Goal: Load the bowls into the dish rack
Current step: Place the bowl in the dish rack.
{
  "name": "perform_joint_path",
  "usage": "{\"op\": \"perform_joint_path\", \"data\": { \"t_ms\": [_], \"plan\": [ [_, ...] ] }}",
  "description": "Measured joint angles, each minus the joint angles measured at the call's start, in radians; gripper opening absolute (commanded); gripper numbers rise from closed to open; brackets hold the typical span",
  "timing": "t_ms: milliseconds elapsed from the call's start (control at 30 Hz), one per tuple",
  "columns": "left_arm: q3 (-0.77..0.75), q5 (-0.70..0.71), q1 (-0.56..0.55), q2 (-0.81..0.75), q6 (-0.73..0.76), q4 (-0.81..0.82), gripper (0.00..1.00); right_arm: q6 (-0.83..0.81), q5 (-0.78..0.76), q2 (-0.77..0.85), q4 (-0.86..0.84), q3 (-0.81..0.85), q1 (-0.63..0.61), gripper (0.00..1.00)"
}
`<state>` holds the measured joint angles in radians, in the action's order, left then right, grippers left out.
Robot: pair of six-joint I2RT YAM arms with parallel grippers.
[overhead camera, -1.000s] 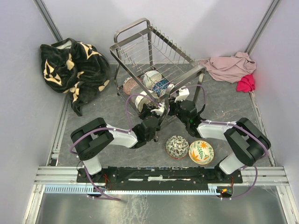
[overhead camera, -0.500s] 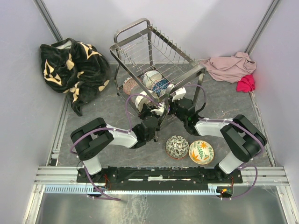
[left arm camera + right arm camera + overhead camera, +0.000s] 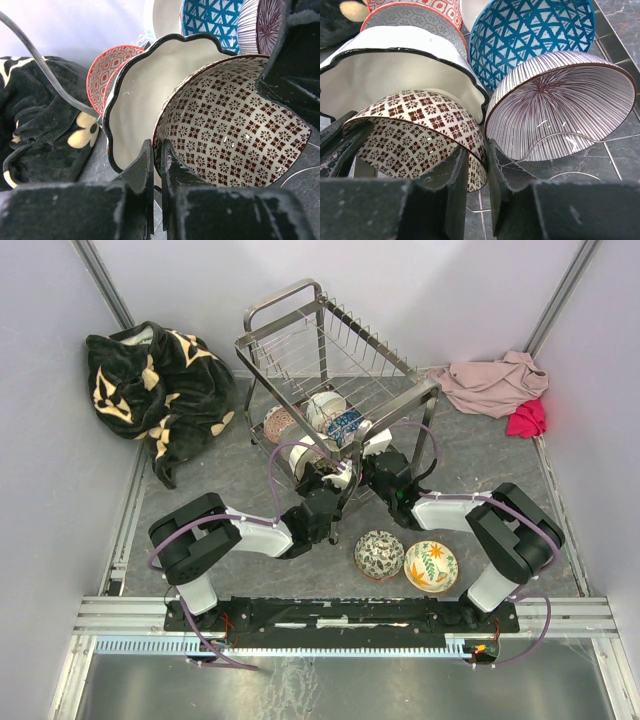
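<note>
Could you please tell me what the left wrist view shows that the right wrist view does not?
Only the left wrist view shows a curved grey metal tube of the dish rack and the pale wall behind the bowls. Only the right wrist view shows a flat metal bar of the dish rack. Both show the brown-patterned bowl, the white scalloped bowl, the blue bowl, the striped bowl and the red bowl. Both also catch the black blanket, the right wrist view only a corner of it.
</note>
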<state>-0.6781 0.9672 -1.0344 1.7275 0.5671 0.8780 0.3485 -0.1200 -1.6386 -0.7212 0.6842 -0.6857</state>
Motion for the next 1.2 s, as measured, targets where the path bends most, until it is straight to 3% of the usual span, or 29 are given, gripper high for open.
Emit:
{"op": "perform_joint_path", "data": {
  "t_ms": [167,367,467,767,867,1000,1200],
  "plan": [
    [0.0,-0.005,0.0,-0.002,0.01,0.005,0.03,-0.048,-0.001,-0.013,0.012,0.007,-0.002,0.0],
    [-0.001,-0.007,0.001,-0.005,0.023,0.008,0.04,-0.097,0.004,-0.013,0.021,0.006,-0.007,0.0],
    [-0.001,-0.009,0.001,-0.008,0.024,0.003,0.11,-0.109,0.003,-0.004,0.008,-0.011,-0.011,0.0],
    [-0.002,-0.027,0.001,-0.032,0.022,-0.048,0.18,-0.126,-0.016,0.007,-0.027,-0.041,-0.015,0.0],
    [-0.004,-0.032,0.001,-0.045,0.014,-0.08,0.23,-0.132,-0.021,0.008,-0.032,-0.044,-0.017,0.0],
    [-0.003,-0.042,0.001,-0.061,-0.017,-0.14,0.38,-0.135,-0.027,0.01,-0.034,-0.048,-0.018,0.0],
    [0.002,-0.053,-0.013,-0.066,-0.039,-0.248,0.42,-0.133,-0.047,0.017,-0.028,-0.053,-0.018,0.0]
  ]
}}
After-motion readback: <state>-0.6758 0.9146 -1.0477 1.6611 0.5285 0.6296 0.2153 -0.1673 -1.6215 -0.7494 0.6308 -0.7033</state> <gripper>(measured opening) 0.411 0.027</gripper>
